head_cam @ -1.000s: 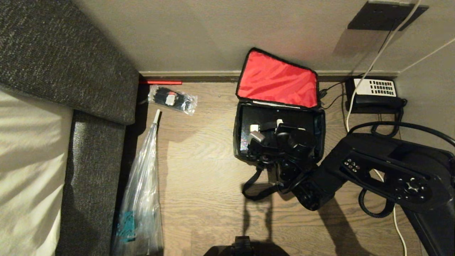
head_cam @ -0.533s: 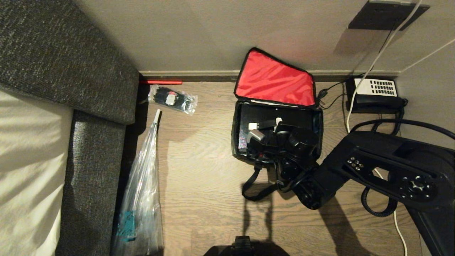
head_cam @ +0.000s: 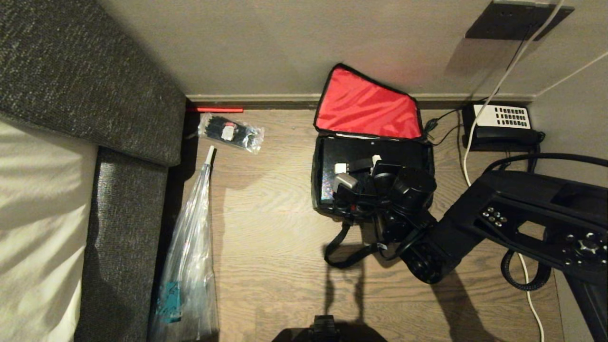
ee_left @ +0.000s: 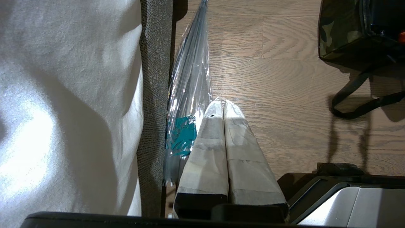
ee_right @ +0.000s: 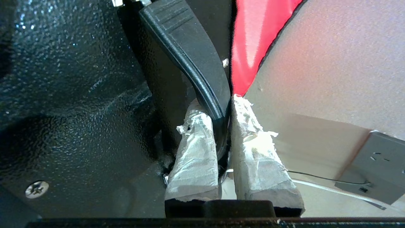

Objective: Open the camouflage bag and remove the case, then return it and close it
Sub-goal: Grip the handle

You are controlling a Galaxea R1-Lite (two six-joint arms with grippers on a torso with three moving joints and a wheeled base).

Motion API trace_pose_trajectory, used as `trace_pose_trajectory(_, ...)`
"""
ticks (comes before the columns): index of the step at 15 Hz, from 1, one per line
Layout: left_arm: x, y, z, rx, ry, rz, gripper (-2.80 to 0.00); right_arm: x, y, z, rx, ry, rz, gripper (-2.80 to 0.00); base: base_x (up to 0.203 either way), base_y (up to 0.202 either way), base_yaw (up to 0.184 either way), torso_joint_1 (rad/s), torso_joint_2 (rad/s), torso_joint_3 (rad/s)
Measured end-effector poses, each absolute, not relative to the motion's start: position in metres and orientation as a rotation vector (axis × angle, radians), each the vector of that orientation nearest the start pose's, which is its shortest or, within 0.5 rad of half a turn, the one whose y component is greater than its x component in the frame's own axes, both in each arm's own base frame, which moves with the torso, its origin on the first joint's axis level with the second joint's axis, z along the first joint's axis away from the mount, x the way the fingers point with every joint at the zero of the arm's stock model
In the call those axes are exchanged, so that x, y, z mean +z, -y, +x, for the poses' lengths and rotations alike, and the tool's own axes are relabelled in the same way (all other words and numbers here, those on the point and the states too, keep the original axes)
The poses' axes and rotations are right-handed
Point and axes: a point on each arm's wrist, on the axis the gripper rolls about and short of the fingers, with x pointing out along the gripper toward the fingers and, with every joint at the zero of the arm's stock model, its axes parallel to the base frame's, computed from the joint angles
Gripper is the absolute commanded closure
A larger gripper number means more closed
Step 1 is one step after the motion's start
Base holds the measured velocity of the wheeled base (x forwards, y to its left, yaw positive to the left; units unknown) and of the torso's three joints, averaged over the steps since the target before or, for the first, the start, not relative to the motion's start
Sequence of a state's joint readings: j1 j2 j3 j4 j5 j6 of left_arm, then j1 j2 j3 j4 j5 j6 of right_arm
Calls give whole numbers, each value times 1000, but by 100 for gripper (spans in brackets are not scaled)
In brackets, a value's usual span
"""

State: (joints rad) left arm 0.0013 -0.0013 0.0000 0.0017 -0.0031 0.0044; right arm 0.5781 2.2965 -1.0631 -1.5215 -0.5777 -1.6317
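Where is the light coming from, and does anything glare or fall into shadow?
Head view: the bag strap and right arm cast long shadows toward the camera across the wood floor. Right wrist view: the case sparkles with glints. Left wrist view: the white bedding looks washed out.

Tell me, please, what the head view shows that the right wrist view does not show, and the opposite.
Only the head view shows the whole camouflage bag on the floor, the telephone, the small clear packet and the crinkled plastic bag. Only the right wrist view shows the right gripper shut on the black handle of the case, and a screw in the case's textured surface. Both show the bag's red lid lining, the case and the wall.
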Motion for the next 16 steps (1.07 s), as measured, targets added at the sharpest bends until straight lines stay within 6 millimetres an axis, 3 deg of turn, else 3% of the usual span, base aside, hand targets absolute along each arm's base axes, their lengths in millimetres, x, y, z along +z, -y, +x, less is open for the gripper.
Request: trace_pose_trajectory(16,75,0,-23,-2,0,4,0,153,-212,325,-213,218,-1505,0,0,0,0,0,0,0)
